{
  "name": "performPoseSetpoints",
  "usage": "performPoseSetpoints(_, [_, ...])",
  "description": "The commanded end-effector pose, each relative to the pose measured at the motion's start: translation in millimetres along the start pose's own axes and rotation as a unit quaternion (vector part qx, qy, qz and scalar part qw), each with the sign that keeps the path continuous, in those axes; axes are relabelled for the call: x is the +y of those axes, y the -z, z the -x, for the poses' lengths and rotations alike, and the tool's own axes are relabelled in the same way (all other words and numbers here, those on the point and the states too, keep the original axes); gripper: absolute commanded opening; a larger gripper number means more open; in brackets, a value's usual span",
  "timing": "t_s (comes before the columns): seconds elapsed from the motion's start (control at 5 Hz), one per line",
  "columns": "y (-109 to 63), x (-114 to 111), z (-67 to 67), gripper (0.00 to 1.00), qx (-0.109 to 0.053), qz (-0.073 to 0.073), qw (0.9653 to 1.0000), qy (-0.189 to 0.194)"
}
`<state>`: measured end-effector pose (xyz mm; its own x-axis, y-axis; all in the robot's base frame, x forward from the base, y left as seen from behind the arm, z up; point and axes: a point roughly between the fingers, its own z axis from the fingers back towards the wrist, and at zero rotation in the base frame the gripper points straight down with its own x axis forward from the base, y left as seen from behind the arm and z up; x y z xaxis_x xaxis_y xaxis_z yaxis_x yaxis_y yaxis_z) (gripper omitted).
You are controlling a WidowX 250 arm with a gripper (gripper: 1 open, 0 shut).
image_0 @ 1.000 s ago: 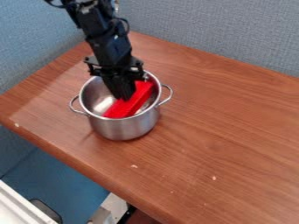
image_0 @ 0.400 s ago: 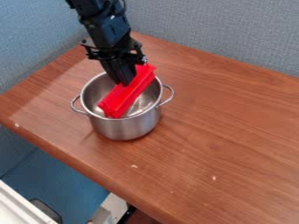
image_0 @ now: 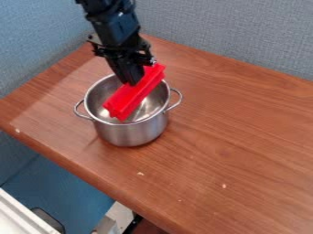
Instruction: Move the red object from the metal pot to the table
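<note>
Presently the black claw (image_0: 134,73) is gripping the upper end of the red object (image_0: 134,92), jaws clamped on it. Red object is tilting, its lower end hanging just inside the metal pot (image_0: 127,125), which is sitting on the wooden desk (image_0: 232,137).

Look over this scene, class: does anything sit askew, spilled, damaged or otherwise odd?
Only the red object stands out: it slants steeply, its upper end clamped in the gripper and its lower end over the metal pot's opening. The pot stands upright on the table; no spill or damage shows.
</note>
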<state>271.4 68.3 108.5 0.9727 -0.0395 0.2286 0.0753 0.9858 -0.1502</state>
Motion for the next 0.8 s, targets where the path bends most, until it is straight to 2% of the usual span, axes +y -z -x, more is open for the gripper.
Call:
performPoseSetpoints(0.0, [-13.0,-2,-7.9,1.0,-0.023,-0.026,0.9992,0.022])
performPoseSetpoints(0.2, [-14.6,-6,-8.5,0.0,-0.023,-0.032,0.9987,0.032])
performPoseSetpoints(0.4, [-6.6,-6,-0.4,1.0,-0.004,-0.048,0.9979,0.042])
performPoseSetpoints(0.6, [3.1,-6,2.6,1.0,0.013,-0.059,0.9971,0.046])
